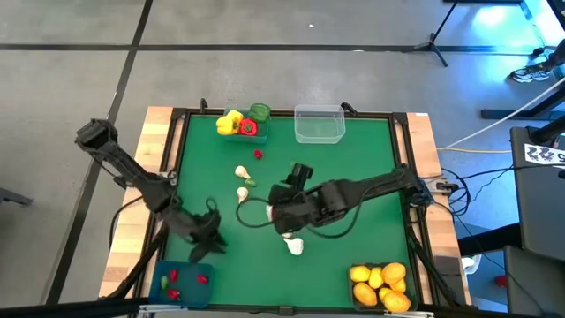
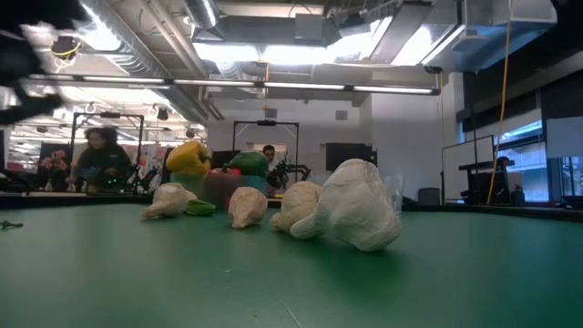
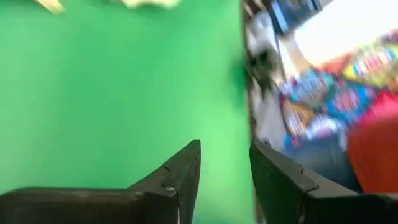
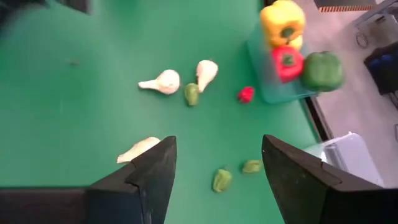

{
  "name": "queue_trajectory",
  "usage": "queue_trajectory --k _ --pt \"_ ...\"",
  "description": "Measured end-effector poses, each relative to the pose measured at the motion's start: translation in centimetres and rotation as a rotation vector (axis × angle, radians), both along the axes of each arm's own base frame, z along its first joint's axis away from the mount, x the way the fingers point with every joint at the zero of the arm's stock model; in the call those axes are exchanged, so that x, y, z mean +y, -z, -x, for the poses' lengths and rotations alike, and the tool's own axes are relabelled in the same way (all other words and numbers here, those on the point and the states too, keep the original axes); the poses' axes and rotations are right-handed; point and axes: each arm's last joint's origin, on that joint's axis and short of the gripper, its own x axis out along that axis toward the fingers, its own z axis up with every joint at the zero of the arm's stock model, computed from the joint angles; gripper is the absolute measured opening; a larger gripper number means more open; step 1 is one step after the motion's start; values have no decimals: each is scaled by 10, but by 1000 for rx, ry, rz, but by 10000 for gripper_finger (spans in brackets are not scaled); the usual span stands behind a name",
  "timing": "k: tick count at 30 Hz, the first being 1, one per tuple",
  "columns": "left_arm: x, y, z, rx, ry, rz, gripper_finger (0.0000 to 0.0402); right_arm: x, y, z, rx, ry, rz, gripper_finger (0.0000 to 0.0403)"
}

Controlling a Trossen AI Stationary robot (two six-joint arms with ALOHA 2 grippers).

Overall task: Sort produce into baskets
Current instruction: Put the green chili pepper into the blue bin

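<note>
Green table (image 1: 353, 177), white papery garlic bulbs (image 2: 351, 205), glossy bell peppers (image 4: 286, 40).

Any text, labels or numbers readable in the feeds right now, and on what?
None can be read.
White tag with black marks, on dark equipment right of the table: too small to read.
Colourful packaging past the table edge in the left wrist view: too blurred to read.

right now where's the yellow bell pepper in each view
High view: yellow bell pepper at the table's far edge, left of centre.
Low view: left of centre, behind the garlic bulbs.
Left wrist view: not in it.
Right wrist view: at the top, right of centre.
Shared landmark: the red bell pepper touching it, with the green bell pepper alongside.
</note>
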Motion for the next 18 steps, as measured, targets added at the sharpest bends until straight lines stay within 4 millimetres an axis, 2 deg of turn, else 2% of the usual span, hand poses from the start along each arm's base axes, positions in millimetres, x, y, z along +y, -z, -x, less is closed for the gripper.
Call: queue_trajectory --k 5,9,14,18 --pt "43 -8 -23 -79 -203 -95 131 -9 -32 27 -34 7 -5 231" --pt "74 -15 -38 -166 -272 -343 131 -16 -50 45 -45 30 0 231" --pt "112 -19 -49 -155 -347 -628 131 -20 -56 55 -33 38 2 231" --pt "138 -9 -50 -32 -322 -706 131 -20 -55 56 -10 38 10 231"
